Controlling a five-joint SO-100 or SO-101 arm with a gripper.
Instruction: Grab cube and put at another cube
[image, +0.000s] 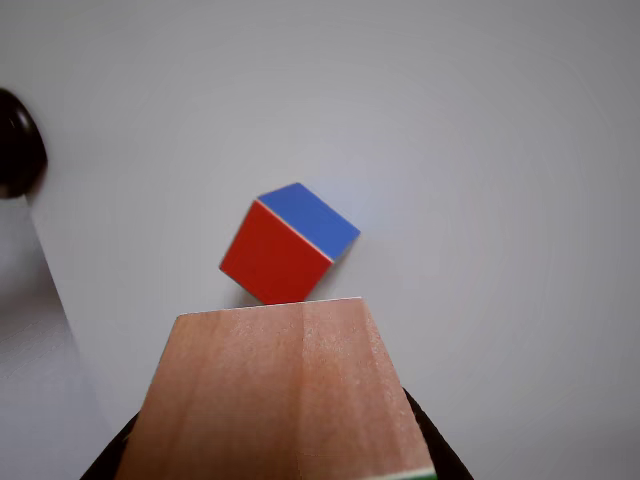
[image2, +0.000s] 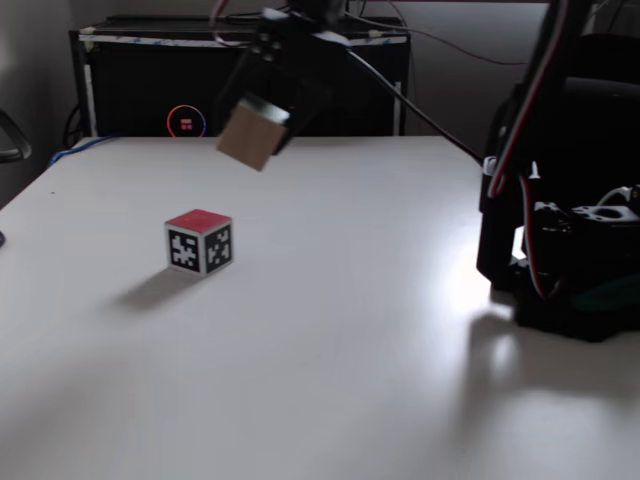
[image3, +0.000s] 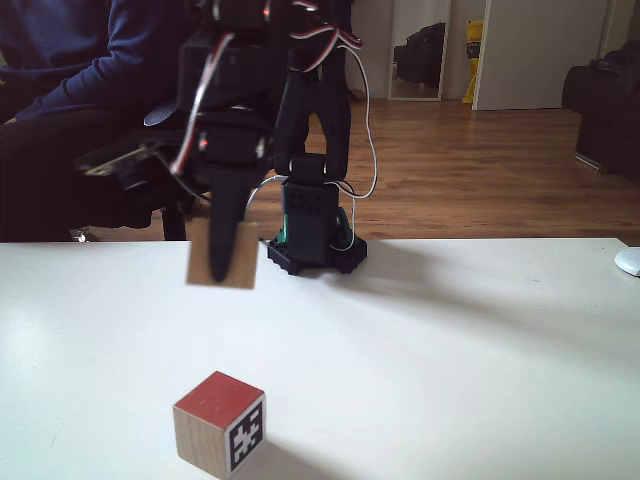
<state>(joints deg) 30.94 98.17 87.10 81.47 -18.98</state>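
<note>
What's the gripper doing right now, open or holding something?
Gripper: closed on the wooden cube, held in the air above the table.

Black plastic arm (image3: 310, 120), red-and-white servo cables, black base (image3: 312, 250), green trim underneath

Bare light-brown wooden cube (image: 275, 395), green sliver at lower edge, in my black jaws; red-and-blue cube (image: 288, 243) bears black-and-white markers; white table (image2: 350, 330).
</note>
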